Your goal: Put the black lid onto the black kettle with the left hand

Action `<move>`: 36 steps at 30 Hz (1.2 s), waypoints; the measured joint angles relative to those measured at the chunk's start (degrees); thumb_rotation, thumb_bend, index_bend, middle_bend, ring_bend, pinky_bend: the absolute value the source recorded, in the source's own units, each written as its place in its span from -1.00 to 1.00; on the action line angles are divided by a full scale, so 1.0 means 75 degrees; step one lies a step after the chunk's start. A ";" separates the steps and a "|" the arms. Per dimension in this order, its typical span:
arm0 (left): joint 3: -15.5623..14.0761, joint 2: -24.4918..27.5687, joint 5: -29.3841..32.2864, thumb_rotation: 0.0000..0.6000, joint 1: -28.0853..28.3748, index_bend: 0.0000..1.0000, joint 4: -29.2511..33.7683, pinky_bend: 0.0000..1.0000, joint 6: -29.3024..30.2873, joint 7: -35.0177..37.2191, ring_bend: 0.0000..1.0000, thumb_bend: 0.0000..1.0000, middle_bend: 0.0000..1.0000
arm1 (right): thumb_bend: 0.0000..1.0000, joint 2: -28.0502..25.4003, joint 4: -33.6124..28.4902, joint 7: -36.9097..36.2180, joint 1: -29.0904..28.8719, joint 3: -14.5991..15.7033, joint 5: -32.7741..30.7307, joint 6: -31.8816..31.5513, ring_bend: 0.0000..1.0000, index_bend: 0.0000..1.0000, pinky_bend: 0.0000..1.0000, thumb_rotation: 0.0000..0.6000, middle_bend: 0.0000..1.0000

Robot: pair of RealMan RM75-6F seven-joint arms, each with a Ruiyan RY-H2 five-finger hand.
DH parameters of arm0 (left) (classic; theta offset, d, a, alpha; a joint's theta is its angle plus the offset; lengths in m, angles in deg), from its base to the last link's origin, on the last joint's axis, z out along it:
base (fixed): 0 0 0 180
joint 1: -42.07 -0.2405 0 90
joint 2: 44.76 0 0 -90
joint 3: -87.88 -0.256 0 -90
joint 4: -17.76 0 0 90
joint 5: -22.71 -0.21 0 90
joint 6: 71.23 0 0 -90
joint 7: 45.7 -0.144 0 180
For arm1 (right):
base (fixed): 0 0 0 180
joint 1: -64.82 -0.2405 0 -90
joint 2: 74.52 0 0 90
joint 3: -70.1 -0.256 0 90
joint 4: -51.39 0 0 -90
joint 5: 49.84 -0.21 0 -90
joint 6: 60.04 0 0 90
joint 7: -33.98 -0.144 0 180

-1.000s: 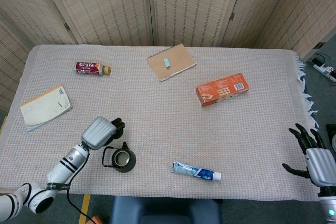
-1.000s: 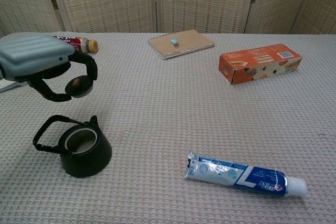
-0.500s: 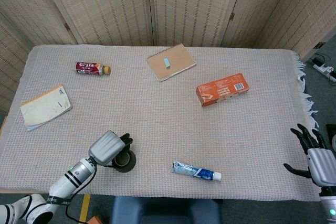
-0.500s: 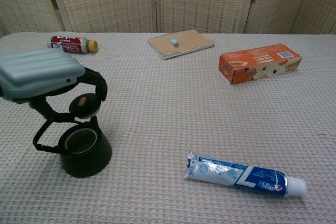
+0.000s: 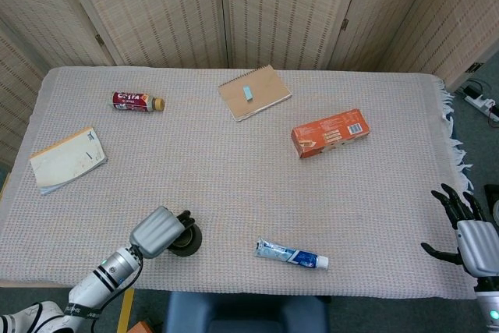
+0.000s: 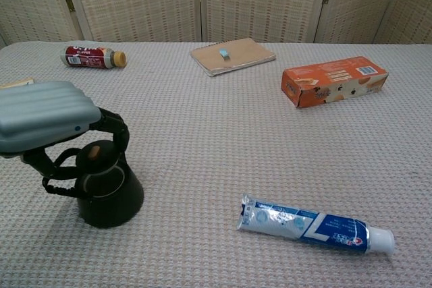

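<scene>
Black lid [image 6: 94,155] at black kettle [image 6: 111,197] mouth, near table edge

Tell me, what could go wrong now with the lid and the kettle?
The black lid looks tilted over the black kettle, so it might sit crooked or slide off when the left hand lets go. The fingers also curl close to the kettle's handle; pulling away could snag it and drag or tip the kettle.
</scene>
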 measured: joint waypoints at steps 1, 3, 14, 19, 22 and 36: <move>-0.0005 -0.0002 0.0045 1.00 0.0001 -0.09 0.0028 0.53 -0.0040 -0.0055 0.59 -0.21 -0.08 | -1.00 0.0003 0.0003 -0.0001 0.0001 0.0001 0.0000 0.0000 -0.61 -0.77 -1.00 1.00 -0.85; -0.0008 -0.0014 0.0119 1.00 0.0007 -0.10 0.0066 0.53 -0.0101 -0.0142 0.60 -0.21 -0.08 | -1.00 0.0010 0.0016 -0.0018 0.0009 0.0005 -0.0007 -0.0005 -0.61 -0.77 -1.00 1.00 -0.85; 0.0001 -0.0068 0.0605 1.00 0.0023 -0.29 0.0286 0.53 -0.0303 -0.0614 0.59 -0.22 -0.22 | -1.00 0.0006 0.0041 -0.0048 0.0037 0.0012 0.0000 -0.0050 -0.61 -0.77 -1.00 1.00 -0.85; 0.0006 -0.0076 0.0680 1.00 0.0036 -0.45 0.0311 0.53 -0.0321 -0.0696 0.58 -0.27 -0.32 | -1.00 0.0013 0.0069 -0.0073 0.0038 0.0012 -0.0008 -0.0041 -0.61 -0.77 -1.00 1.00 -0.85; 0.0005 -0.0068 0.0759 1.00 0.0041 -0.50 0.0358 0.53 -0.0330 -0.0781 0.58 -0.29 -0.35 | -1.00 0.0013 0.0077 -0.0079 0.0038 0.0010 -0.0016 -0.0040 -0.61 -0.77 -1.00 1.00 -0.85; 0.0012 -0.0027 0.1040 1.00 0.0117 -0.63 0.0619 0.53 -0.0386 -0.1074 0.57 -0.37 -0.50 | -1.00 0.0041 0.0162 -0.0162 0.0062 0.0007 -0.0035 -0.0060 -0.60 -0.77 -1.00 1.00 -0.85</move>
